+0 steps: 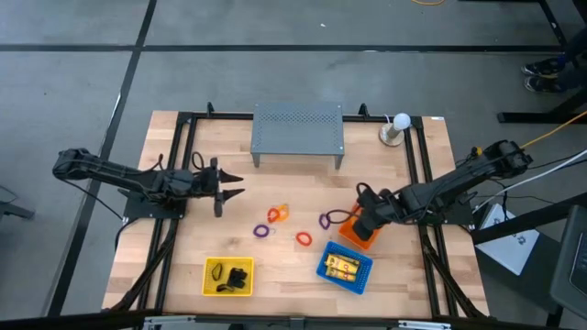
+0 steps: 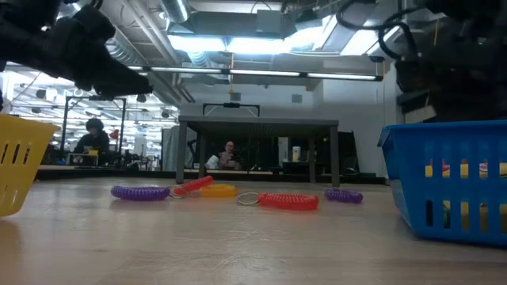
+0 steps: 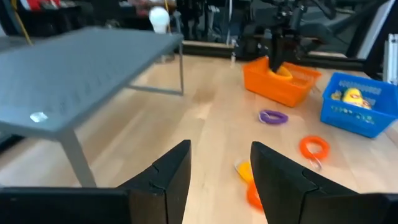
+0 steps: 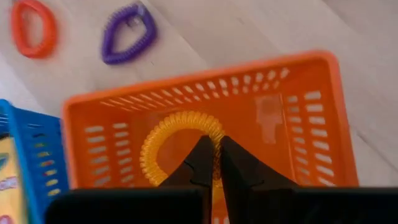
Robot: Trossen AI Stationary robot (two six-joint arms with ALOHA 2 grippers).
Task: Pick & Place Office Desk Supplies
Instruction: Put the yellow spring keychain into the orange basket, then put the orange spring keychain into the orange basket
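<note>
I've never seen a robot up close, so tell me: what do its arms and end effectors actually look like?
Both arms are dark, nearly black, built of slim jointed segments. The left end effector ends in two pointed black fingers, broad and wedge-shaped up close. The right end effector has the same black fingers. A yellow cable trails by the right arm. No markings are visible.

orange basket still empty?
No: in the right wrist view a yellow-orange coil loop lies inside the orange basket, pinched by the right gripper.
</note>
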